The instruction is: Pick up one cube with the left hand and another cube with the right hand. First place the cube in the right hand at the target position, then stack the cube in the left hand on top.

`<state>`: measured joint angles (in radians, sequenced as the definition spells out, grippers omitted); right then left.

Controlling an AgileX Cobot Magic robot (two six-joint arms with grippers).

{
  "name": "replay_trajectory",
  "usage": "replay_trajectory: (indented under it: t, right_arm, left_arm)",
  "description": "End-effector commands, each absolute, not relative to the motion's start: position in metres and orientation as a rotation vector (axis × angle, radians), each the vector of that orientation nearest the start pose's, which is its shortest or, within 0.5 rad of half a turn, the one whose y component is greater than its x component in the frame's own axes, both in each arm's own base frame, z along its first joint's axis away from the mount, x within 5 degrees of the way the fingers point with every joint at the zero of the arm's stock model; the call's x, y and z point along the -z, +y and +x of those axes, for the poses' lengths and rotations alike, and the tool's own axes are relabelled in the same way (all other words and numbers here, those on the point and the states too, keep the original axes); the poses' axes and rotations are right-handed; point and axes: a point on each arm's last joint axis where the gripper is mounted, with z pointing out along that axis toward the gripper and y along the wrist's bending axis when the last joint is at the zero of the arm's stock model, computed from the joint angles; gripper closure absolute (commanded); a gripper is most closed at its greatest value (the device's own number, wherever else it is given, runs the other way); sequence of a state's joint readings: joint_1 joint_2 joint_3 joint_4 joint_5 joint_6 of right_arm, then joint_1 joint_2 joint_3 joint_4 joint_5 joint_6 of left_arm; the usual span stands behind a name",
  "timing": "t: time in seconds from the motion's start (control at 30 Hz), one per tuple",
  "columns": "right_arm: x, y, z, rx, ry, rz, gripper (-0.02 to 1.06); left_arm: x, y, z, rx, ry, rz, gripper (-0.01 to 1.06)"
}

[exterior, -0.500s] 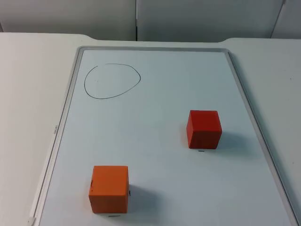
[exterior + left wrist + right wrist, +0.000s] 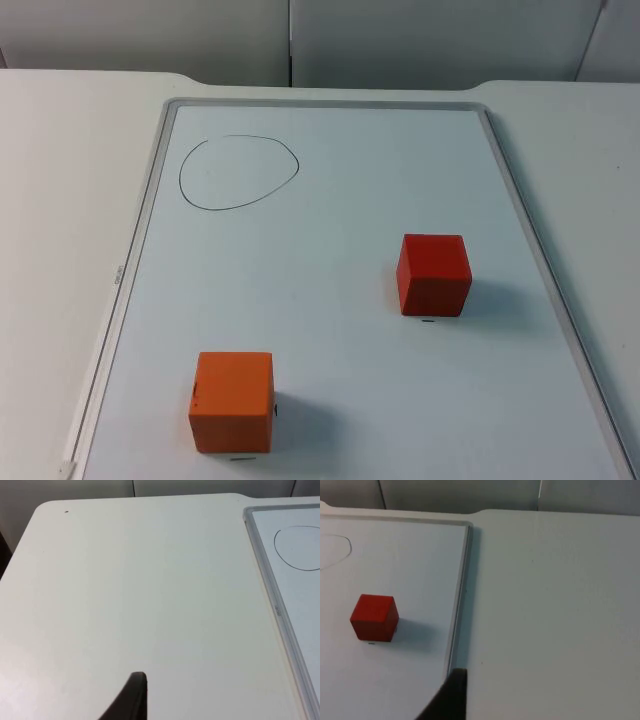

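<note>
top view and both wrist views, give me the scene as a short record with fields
surface: whiteboard with a grey frame, lying flat on the white table
target: hand-drawn circle near the board's far left corner, nothing inside it
red cube: red cube on the board's right half, resting flat, apart from the frame
orange cube: orange cube on the board, near its front left, resting flat
cubes: apart, not stacked
left gripper: over bare table left of the board
right gripper: over the table just right of the board's frame, red cube ahead of it
progress: neither cube picked up
</note>
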<state>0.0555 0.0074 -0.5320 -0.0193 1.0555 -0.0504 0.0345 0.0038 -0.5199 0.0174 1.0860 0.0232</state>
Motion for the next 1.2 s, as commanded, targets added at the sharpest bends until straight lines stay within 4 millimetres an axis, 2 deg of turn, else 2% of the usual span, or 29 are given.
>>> replay_trajectory:
  t: [0.0, 0.17, 0.3, 0.33, 0.5, 0.53, 0.67, 0.7, 0.83, 0.87, 1.0, 1.03, 1.07, 1.17]
  right_arm:
    - [-0.3, 0.001, 0.001, -0.001, 1.994, -0.111, 0.0]
    - [-0.313, 0.003, 0.019, -0.007, 2.024, -0.144, 0.0]
    - [-0.336, 0.01, 0.047, -0.056, 1.998, -0.195, 0.0]
    - [-0.336, 0.01, 0.047, -0.056, 1.998, -0.195, 0.0]
    - [-0.363, 0.021, 0.088, -0.155, 2.018, -0.278, 0.0]
    - [-0.363, 0.021, 0.088, -0.155, 2.018, -0.278, 0.0]
    - [-0.385, 0.033, 0.134, -0.278, 2.051, -0.342, 0.02]
    - [-0.385, 0.033, 0.134, -0.278, 2.051, -0.342, 0.02]
    - [-0.399, 0.047, 0.176, -0.374, 2.077, -0.403, 0.02]
    - [-0.399, 0.047, 0.176, -0.374, 2.077, -0.403, 0.02]
    - [-0.401, 0.072, 0.216, -0.435, 2.119, -0.51, 0.02]
    - [-0.399, 0.081, 0.223, -0.456, 2.132, -0.536, 0.02]
    - [-0.399, 0.081, 0.223, -0.456, 2.132, -0.536, 0.02]
    - [-0.383, 0.107, 0.25, -0.524, 2.202, -0.569, 0.02]
  left_arm:
    - [-0.28, 0.001, -0.007, -0.05, 2.048, -0.018, 0.0]
    - [-0.28, 0.001, -0.007, -0.05, 2.048, -0.018, 0.0]
    - [-0.28, 0.001, -0.007, -0.05, 2.048, -0.018, 0.0]
    - [-0.28, 0.001, -0.007, -0.05, 2.048, -0.018, 0.0]
    - [-0.28, 0.001, -0.007, -0.05, 2.048, -0.018, 0.0]
    - [-0.28, 0.001, -0.007, -0.05, 2.048, -0.018, 0.0]
    - [-0.28, 0.001, -0.007, -0.05, 2.048, -0.018, 0.0]
    - [-0.28, 0.001, -0.007, -0.05, 2.048, -0.018, 0.0]
    - [-0.28, 0.001, -0.007, -0.05, 2.048, -0.018, 0.0]
    - [-0.28, 0.001, -0.007, -0.05, 2.048, -0.018, 0.0]
    - [-0.28, 0.001, -0.007, -0.05, 2.048, -0.018, 0.0]
    - [-0.28, 0.001, -0.007, -0.05, 2.048, -0.018, 0.0]
    - [-0.28, 0.001, -0.007, -0.05, 2.048, -0.018, 0.0]
    - [-0.28, 0.001, -0.007, -0.05, 2.048, -0.018, 0.0]
